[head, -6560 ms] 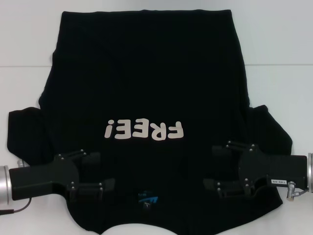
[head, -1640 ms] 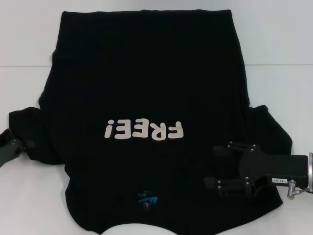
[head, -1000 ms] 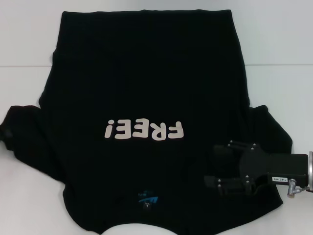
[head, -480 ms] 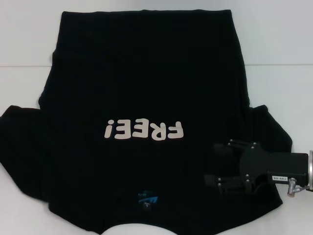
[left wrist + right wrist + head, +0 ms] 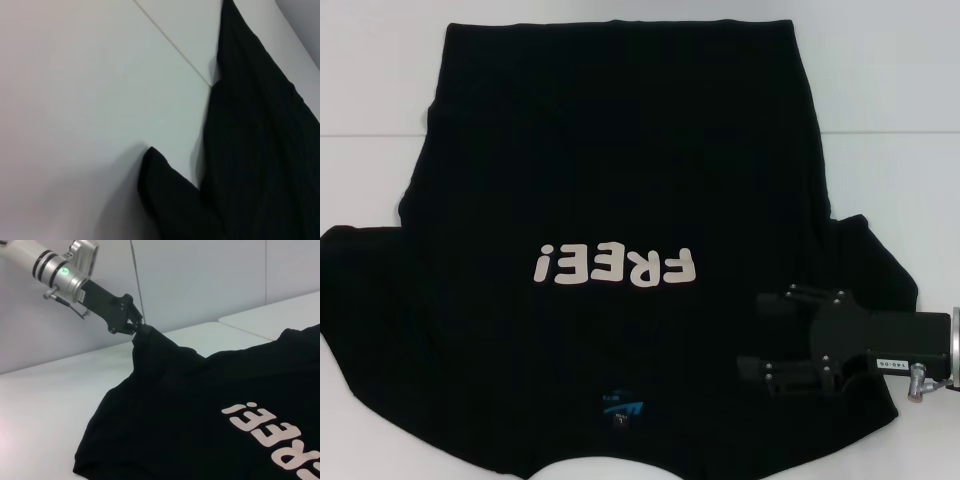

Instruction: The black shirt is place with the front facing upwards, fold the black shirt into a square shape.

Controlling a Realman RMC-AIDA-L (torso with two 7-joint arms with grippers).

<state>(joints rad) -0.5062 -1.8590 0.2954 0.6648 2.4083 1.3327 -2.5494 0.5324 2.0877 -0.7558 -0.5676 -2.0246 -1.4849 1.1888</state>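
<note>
The black shirt [image 5: 620,180] lies flat on the white table, front up, with the pale "FREE!" lettering [image 5: 616,266] and the blue neck label [image 5: 622,408] toward me. My left gripper [image 5: 134,326] is out of the head view; the right wrist view shows it shut on the tip of the shirt's left sleeve [image 5: 150,342], holding it raised above the table. The left wrist view shows that sleeve cloth [image 5: 170,200] close by. My right gripper [image 5: 752,335] is open and rests over the shirt's right shoulder, next to the right sleeve [image 5: 870,260].
The white table [image 5: 880,100] shows bare behind and on both sides of the shirt, with a seam line [image 5: 890,133] running across it. The shirt's hem reaches the far edge of the view.
The left sleeve has been drawn further out to the left and spread wider. The right gripper has stayed in place.
</note>
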